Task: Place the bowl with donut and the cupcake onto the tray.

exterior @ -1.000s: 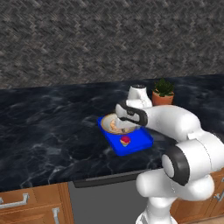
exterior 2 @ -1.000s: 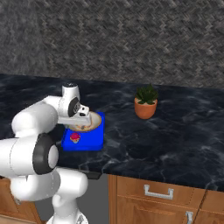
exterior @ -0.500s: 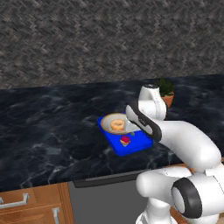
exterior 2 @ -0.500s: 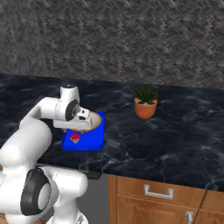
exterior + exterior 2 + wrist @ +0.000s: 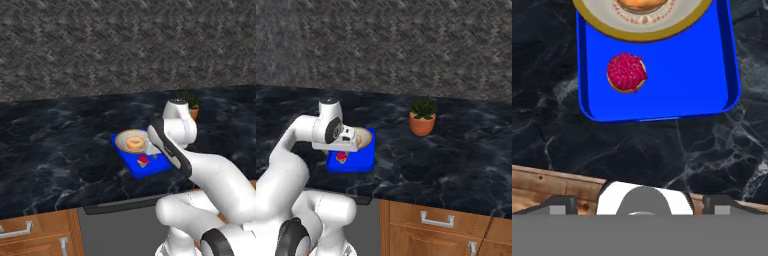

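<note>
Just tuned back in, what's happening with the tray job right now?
Both items look to be on the blue tray on the dark counter: the bowl with the donut in it sits at one end, and the cupcake stands on the tray floor beside it, apart from the bowl. The gripper is open and holds nothing; the hand view looks down on the tray from above. A potted plant stands off to the side.

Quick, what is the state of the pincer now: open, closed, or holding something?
Pincer: open and holding nothing; the cupcake and the bowl sit on the tray.
</note>
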